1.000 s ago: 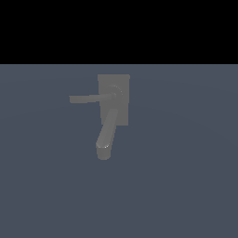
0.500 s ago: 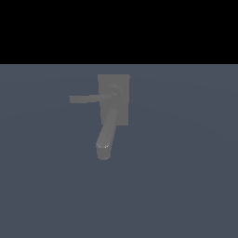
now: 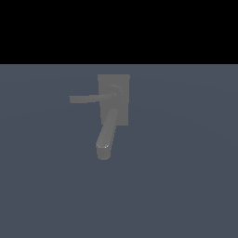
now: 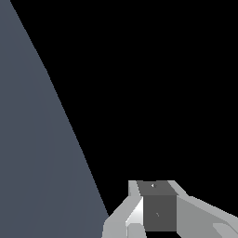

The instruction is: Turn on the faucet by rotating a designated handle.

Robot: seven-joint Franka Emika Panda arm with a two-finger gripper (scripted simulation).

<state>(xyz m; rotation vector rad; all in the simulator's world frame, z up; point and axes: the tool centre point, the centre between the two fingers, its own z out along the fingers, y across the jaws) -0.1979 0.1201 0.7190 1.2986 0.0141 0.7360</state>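
The matte grey faucet [image 3: 113, 109] stands on the blue-grey floor in the middle of the exterior view. Its flat rectangular base plate [image 3: 122, 82] is at the back. The thick round-ended spout [image 3: 107, 133] points toward the camera. The handle [image 3: 90, 98], a thin straight bar, runs from the round hub [image 3: 114, 92] toward the exterior view's left. The arm does not show in the exterior view. In the wrist view my gripper [image 4: 153, 186] shows, its fingers together with no gap between them and nothing held. The faucet is out of the wrist view.
The blue-grey floor [image 3: 186, 176] spreads around the faucet, with black background behind it. In the wrist view a strip of the same floor [image 4: 37, 153] shows beside the black background.
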